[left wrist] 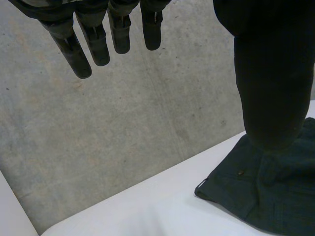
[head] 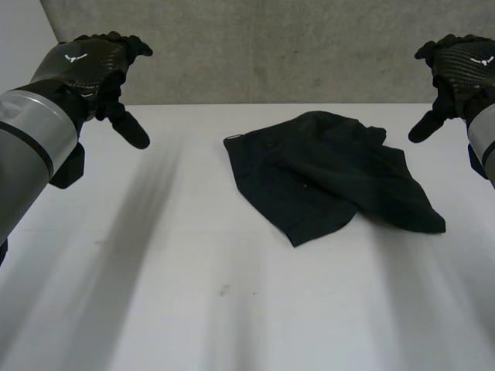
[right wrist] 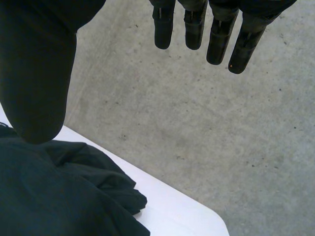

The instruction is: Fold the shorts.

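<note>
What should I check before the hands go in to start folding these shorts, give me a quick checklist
1. Left hand open, holding nothing: ok.
2. Right hand open, holding nothing: ok.
3. Both hands off the shorts, raised at either side: ok.
4. Shorts spread flat: not ok, rumpled, one part lapped over another.
5. Shorts wholly on the table: ok, though near its far edge.
6. Which edge is the waistband: cannot tell.
</note>
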